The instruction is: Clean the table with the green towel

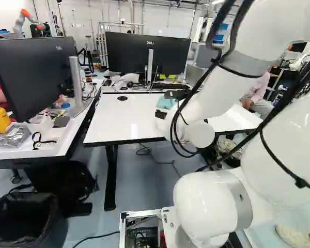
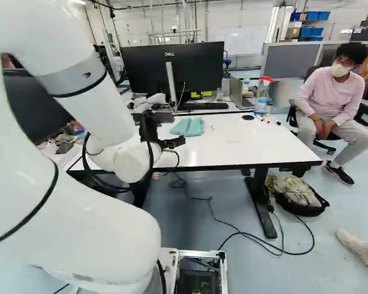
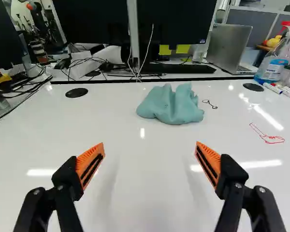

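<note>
"Glossy white tabletop [image 3: 140, 174]. How's the gripper [image 2: 173, 143]?"

"Fingers spread wide, nothing held."

"Next?"

"Red scribble [image 3: 269, 138], short of the marker pens [image 3: 272, 88]. Then the green towel [image 3: 171, 106], crumpled on the tabletop ahead of the gripper, apart from its fingers, a small black scribble [image 3: 210, 104] just beside it."

"Farther back?"

"Spray bottle [image 3: 274, 63] by the marker pens; then an opened laptop [image 3: 229, 47] and a black monitor [image 3: 179, 21]."

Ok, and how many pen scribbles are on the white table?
2: a small dark scribble beside the green towel, toward the spray bottle, and a red scribble farther that way and nearer the claw. The towel may hide more.
</note>
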Tool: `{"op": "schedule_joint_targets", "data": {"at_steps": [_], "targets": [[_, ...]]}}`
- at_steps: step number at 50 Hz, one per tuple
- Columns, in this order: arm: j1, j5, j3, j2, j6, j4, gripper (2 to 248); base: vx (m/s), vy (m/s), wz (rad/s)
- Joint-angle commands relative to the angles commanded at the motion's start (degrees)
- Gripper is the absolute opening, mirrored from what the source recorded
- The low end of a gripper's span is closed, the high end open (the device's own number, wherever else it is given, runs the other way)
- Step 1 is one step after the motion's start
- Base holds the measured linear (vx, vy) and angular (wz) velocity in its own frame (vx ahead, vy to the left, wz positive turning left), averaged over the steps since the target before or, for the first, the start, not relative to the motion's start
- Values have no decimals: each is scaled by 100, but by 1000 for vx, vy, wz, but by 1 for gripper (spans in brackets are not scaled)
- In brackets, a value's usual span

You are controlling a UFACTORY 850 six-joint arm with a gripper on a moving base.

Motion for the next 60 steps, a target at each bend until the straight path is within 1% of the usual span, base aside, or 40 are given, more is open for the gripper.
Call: {"op": "schedule_joint_targets", "data": {"at_steps": [18, 43, 60], "targets": [[-77, 0, -560, -599, 0, 0, 247, 0, 0, 0], [-235, 0, -1328, -1360, 0, 0, 247, 0, 0, 0], [-385, -15, -1802, -1617, 0, 0, 247, 0, 0, 0]]}}
